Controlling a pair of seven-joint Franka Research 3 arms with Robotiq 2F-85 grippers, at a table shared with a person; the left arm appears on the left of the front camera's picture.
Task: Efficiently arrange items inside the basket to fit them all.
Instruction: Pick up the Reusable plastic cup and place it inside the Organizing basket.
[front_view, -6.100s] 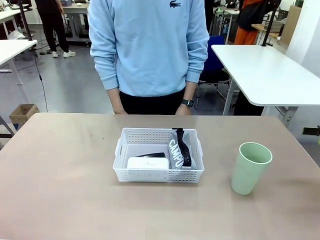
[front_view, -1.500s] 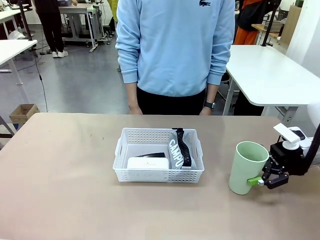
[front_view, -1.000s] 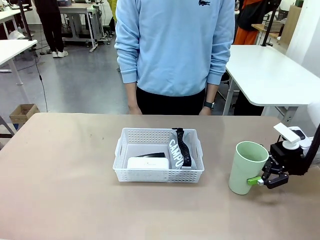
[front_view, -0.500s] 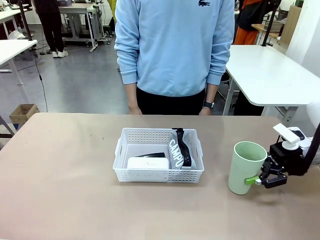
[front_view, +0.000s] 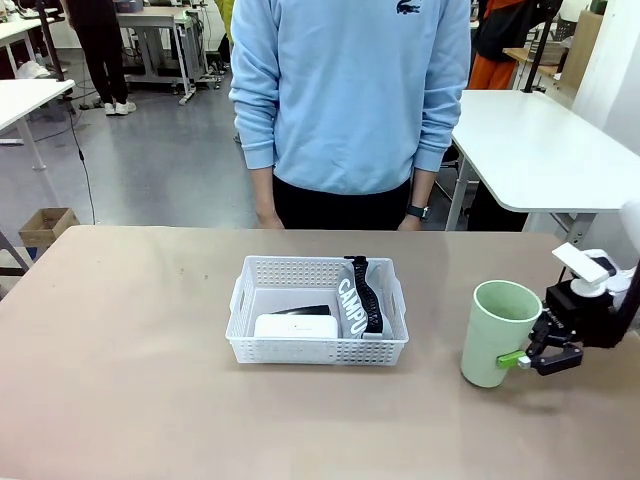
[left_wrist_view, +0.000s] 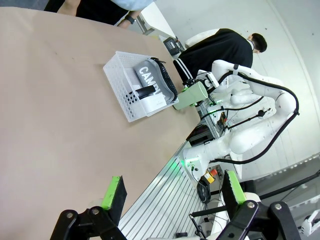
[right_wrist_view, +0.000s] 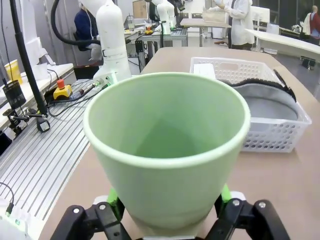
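Right gripper (front_view: 528, 358) pinches the pale green cup (front_view: 497, 334) low, right of the white basket (front_view: 317, 311) holding the CAMPUS pouch (front_view: 358, 298). Left gripper (left_wrist_view: 172, 192) spread wide.

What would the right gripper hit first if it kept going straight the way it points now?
The green cup, which already sits between the right gripper's fingers. Beyond the cup, roughly in the same line, stands the white basket.

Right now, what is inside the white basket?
The basket holds a grey pouch, a white box and a black item partly behind the box. The floor under them is hidden.
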